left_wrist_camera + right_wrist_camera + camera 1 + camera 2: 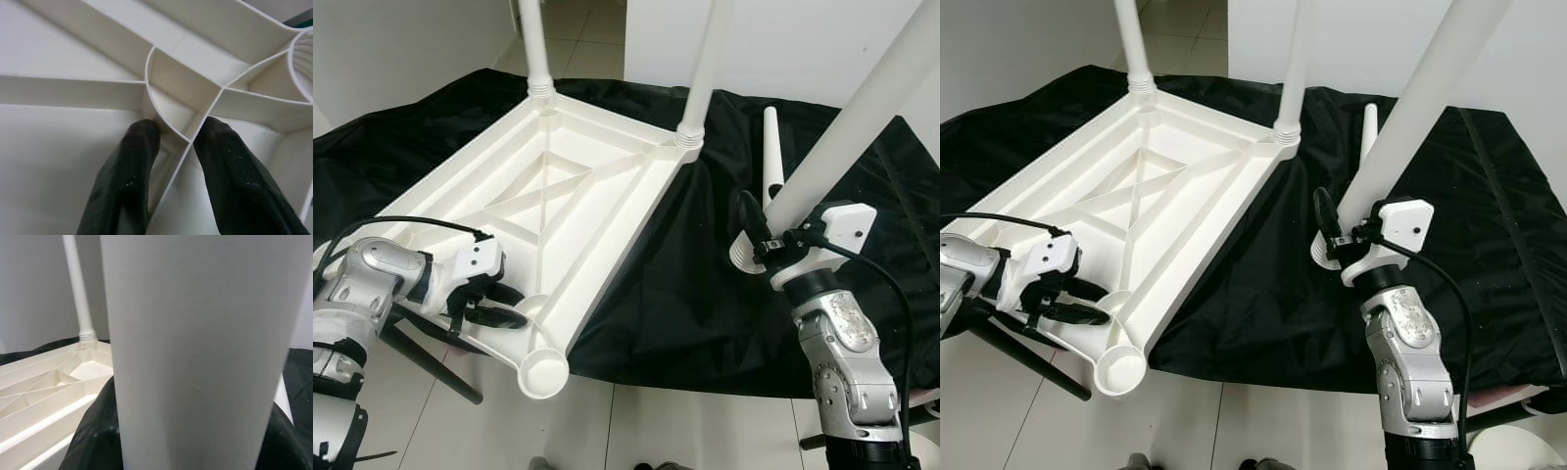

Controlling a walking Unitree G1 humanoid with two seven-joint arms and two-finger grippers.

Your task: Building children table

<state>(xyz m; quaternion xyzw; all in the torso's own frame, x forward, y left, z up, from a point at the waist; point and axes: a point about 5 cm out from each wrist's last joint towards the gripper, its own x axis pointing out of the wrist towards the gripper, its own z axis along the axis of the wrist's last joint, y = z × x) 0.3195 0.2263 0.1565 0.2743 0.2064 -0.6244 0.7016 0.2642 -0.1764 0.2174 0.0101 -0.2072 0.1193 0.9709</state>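
Black cloth (705, 284) is spread over a table on a pale tiled floor (685, 431), and on it the white table top (558, 206) lies upside down, with two legs (705, 78) already standing in its far corner sockets. Near the empty near-corner socket (544, 372), the left gripper (499, 304) is open astride an inner rib of the table top. A third leg (862, 117) is clasped near its threaded end by the right gripper (759, 235), tilted, to the right of the table top. A fourth leg (771, 152) lies loose on the cloth beyond it.
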